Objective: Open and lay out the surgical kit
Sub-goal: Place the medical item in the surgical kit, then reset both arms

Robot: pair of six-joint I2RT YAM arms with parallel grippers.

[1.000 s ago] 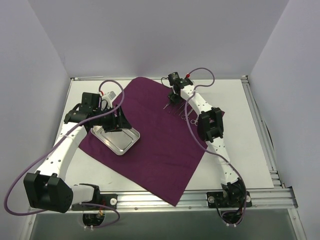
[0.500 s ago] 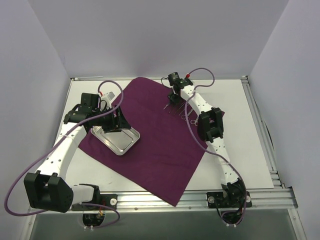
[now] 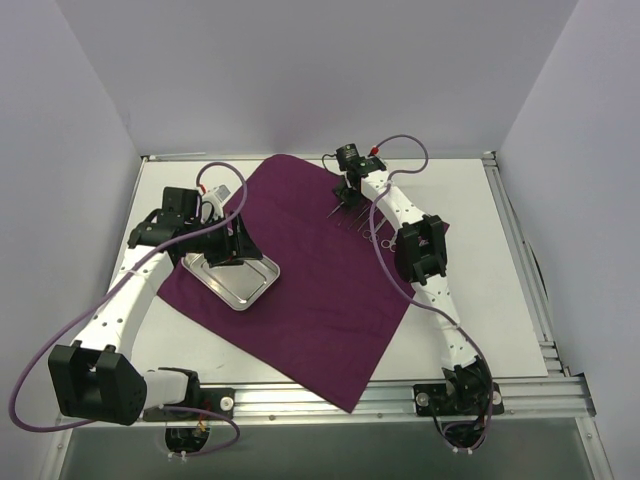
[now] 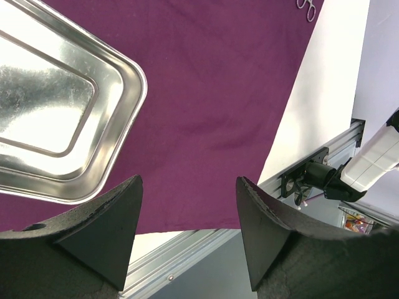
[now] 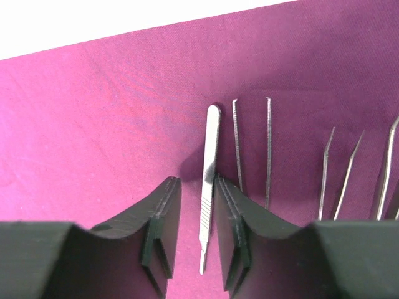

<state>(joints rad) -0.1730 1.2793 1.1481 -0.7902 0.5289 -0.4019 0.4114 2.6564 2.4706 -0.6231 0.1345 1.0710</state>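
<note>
**While the cloth wrap (image 3: 300, 280) lies spread, the right tool (image 5: 196, 187) straddles a scalpel handle (image 5: 209, 180)**

Near the cloth's far edge, its jaws stand narrow and ungripping around the flat-lying handle. The left tool (image 4: 187, 184) gapes wide and empty beside the steel tray (image 3: 240, 285) near the cloth's left edge. White counter (image 3: 480, 260) shows beyond the cloth's right edge.

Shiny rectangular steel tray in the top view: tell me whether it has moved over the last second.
No. The shiny rectangular steel tray keeps the same place and angle against the left edge of the dark purple cloth wrap.

light: bright, even | shadows: soft | glare: on tray (image 4: 43, 106) | focus: mostly sharp
</note>
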